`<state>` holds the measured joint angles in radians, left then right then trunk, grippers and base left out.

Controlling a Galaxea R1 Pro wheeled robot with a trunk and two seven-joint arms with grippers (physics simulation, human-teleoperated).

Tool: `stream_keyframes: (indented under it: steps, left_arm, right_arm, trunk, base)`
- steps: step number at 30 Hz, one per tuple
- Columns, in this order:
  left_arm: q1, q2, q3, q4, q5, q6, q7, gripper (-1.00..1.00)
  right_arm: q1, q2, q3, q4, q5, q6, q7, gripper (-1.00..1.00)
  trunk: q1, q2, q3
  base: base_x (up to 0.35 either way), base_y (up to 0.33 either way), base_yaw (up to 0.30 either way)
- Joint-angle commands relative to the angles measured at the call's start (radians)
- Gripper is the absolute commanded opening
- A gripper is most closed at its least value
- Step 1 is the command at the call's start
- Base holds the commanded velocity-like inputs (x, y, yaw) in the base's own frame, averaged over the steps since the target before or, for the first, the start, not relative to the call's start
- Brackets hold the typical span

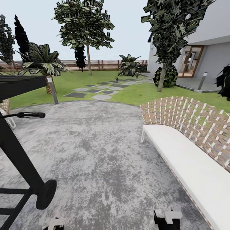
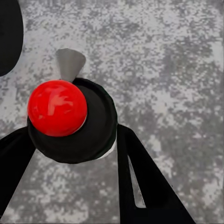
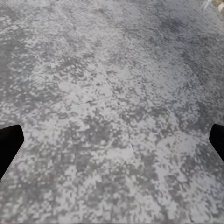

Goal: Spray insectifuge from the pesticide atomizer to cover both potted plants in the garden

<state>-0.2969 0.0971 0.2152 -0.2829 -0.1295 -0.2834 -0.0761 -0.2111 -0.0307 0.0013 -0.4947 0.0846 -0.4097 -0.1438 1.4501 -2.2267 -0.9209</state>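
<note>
The robot stands on a mottled grey paved patio (image 1: 95,153) that ends in a curved edge against the green lawn of the garden (image 1: 140,92). Flat grey and pale stepping stones (image 1: 95,91) run across the grass toward a brown slatted fence (image 1: 102,65) at the back. A tall tree (image 1: 84,25) rises near the fence, another dark tree (image 1: 169,35) stands at the right, and a palm with white-striped fronds (image 1: 41,60) grows at the left. A leafy shrub (image 1: 129,65) sits near the far end of the stones. A pale house with a wood-framed door (image 1: 191,60) closes the right side.

On the patio's right, a long white bench with a woven backrest (image 1: 191,140) runs toward the camera. At the left, a black frame with a handle and wheel (image 1: 28,166) stands close.

The left tool (image 2: 74,186) hangs over the paving with its dark fingers spread either side of a black disc carrying a red ball (image 2: 57,107); it grips the atomizer. The right tool (image 3: 112,140) is released, its fingertips wide apart above bare paving.

The potted plants cannot be made out from here.
</note>
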Motion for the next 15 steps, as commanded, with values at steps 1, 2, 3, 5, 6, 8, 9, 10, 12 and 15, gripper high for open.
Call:
stream_keyframes:
  steps: [1,2,3,5,6,8,9,10,12,15]
  left_arm:
    - [-0.001,0.0,0.009,0.001,-0.01,-0.004,-0.005,-1.0]
    - [-0.001,0.0,0.009,0.001,-0.01,-0.004,-0.005,-1.0]
    - [-0.001,0.0,0.009,0.001,-0.01,-0.003,-0.005,-1.0]
    - [-0.001,0.0,0.009,0.001,-0.011,-0.003,-0.005,-1.0]
    - [-0.001,0.0,0.009,0.001,-0.011,-0.003,-0.005,-1.0]
    - [-0.001,0.0,0.009,0.001,-0.011,-0.003,-0.005,-1.0]
    - [-0.001,0.0,0.009,0.001,-0.011,-0.003,-0.005,-1.0]
    - [-0.001,0.0,0.009,0.001,-0.011,-0.003,-0.005,-1.0]
    - [-0.001,0.0,0.009,0.0,-0.011,-0.003,-0.005,-1.0]
    - [-0.001,0.0,0.009,0.0,-0.011,-0.004,-0.005,-1.0]
  right_arm:
    - [-0.001,0.0,0.0,0.001,0.009,-0.001,-0.007,1.0]
    - [-0.001,0.0,0.0,0.001,0.01,-0.001,-0.007,1.0]
    - [-0.001,0.0,0.0,0.001,0.01,-0.001,-0.007,1.0]
    - [-0.001,0.0,0.0,0.001,0.01,-0.001,-0.006,1.0]
    - [-0.001,0.0,0.0,0.001,0.01,-0.001,-0.005,1.0]
    - [-0.001,0.0,0.0,0.001,0.01,-0.001,-0.005,1.0]
    - [-0.001,0.0,0.0,0.001,0.01,-0.001,-0.005,1.0]
    - [-0.001,0.0,0.0,0.001,0.01,-0.001,-0.005,1.0]
    - [-0.001,0.0,0.0,0.001,0.011,-0.001,-0.005,1.0]
    - [-0.001,0.0,0.0,0.001,0.01,-0.001,-0.005,1.0]
  trunk:
    - [0.0,0.0,-0.001]
    - [0.0,0.0,-0.001]
    - [0.0,0.0,-0.001]
    - [0.0,0.0,-0.001]
    - [0.0,0.0,-0.001]
    - [0.0,0.0,-0.001]
    - [0.0,0.0,-0.001]
    - [0.0,0.0,-0.001]
    - [0.0,0.0,-0.001]
    - [0.0,0.0,-0.001]
  base:
    - [0.34,0.0,0.0]
    - [0.34,0.0,0.0]
    - [0.34,0.0,0.0]
    - [0.339,-0.053,0.0]
    - [0.336,-0.084,0.0]
    - [0.333,-0.103,0.0]
    - [0.327,-0.117,0.0]
    - [0.325,-0.121,0.0]
    - [0.323,-0.125,0.0]
    - [0.322,-0.128,0.0]
